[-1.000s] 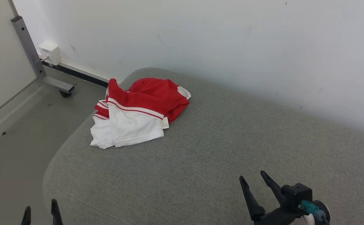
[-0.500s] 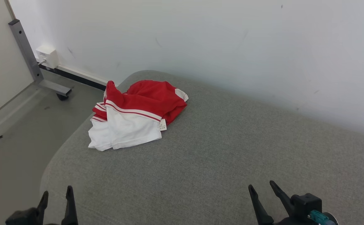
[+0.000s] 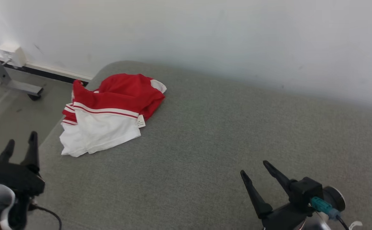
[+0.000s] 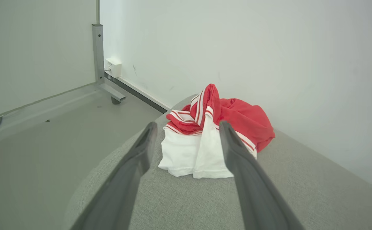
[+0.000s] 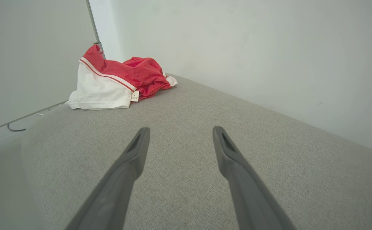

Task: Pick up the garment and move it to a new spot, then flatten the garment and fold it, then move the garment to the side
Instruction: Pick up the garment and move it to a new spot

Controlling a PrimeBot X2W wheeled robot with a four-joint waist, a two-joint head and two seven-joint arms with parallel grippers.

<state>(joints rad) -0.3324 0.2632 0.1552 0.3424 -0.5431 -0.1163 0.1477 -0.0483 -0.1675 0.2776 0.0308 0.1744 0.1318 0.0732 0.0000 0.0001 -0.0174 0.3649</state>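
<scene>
In the head view, the left pincer (image 3: pixel 22 138) hangs at the near left edge of the grey padded surface (image 3: pixel 205 137), its two dark fingers spread wide and holding nothing. The red and white garment (image 3: pixel 106 108) lies crumpled on the padding ahead of this pincer and a little to its right, apart from it. The right pincer (image 3: pixel 254 167) is over the near part of the padding, spread just as wide and also empty. The garment is well apart from it, ahead and far to its left.

In the left wrist view, the left pincer (image 4: pixel 187 124) points straight at the garment (image 4: pixel 189 153). The white part shows between the two fingers and the red part rises beyond it. The fingertips are short of the cloth and do not touch it. A metal post (image 4: pixel 98 54) stands on the floor (image 4: pixel 45 137) beyond the pincer's left finger.

In the right wrist view, the right pincer (image 5: pixel 180 128) hovers wide open over bare padding (image 5: pixel 189 105). The garment (image 5: pixel 109 83) sits ahead and to the left of its fingers, near the far corner by the wall (image 5: pixel 253 48).
</scene>
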